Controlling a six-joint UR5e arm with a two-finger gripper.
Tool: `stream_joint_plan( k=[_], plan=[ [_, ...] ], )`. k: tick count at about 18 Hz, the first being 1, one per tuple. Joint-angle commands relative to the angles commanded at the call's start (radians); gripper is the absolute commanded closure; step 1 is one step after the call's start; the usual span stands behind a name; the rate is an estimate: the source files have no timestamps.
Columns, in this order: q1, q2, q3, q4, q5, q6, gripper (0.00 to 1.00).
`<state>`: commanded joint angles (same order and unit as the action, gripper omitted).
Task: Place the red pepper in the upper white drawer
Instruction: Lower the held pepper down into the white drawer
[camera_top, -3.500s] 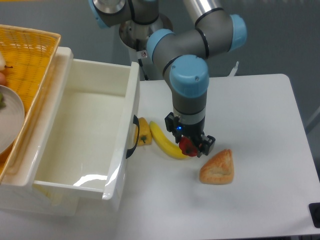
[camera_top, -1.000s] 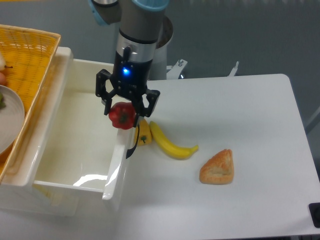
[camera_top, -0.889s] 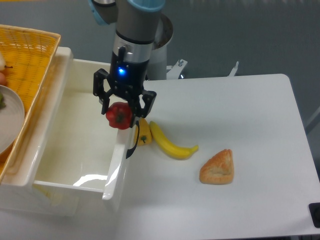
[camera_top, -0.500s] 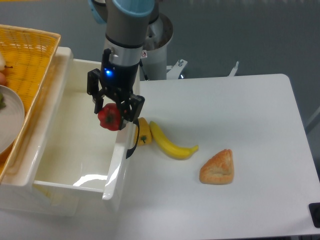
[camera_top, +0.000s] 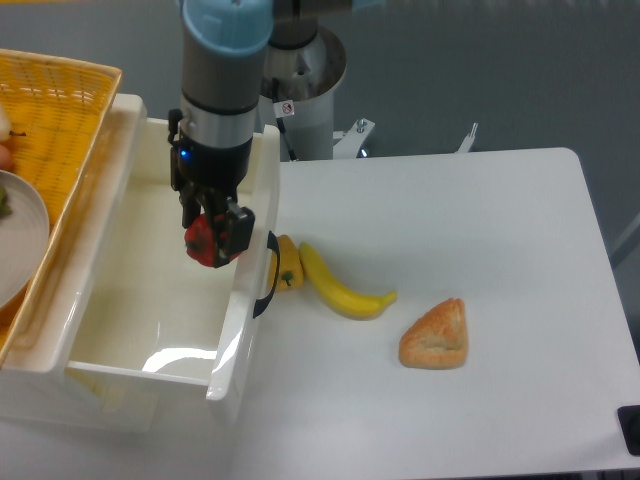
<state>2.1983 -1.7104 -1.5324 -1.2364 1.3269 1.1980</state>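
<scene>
The red pepper (camera_top: 200, 243) hangs in my gripper (camera_top: 208, 238), which is shut on it. It is held inside the opening of the upper white drawer (camera_top: 110, 355), close to the drawer's right front wall and above its white floor. The drawer is pulled out, with its black curved handle (camera_top: 266, 278) facing the table. The pepper's stem and most of its right side are hidden by the black fingers.
A small yellow-orange pepper (camera_top: 288, 264) and a banana (camera_top: 340, 288) lie just right of the handle. A triangular pastry (camera_top: 436, 335) rests further right. A woven yellow basket (camera_top: 62, 120) with a plate (camera_top: 20, 235) stands left of the drawer. The robot base (camera_top: 300, 75) is behind.
The arm lifted the red pepper from beside the banana and carried it left. In the last half second it moved over the drawer wall and lower into the drawer.
</scene>
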Motion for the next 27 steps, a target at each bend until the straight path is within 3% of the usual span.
stream_joint_plan(
  k=[10, 27],
  plan=[
    [-0.017, 0.046, 0.002, -0.046, -0.005, 0.0, 0.49],
    [-0.055, -0.015, 0.003, -0.044, -0.008, 0.066, 0.49]
  ],
)
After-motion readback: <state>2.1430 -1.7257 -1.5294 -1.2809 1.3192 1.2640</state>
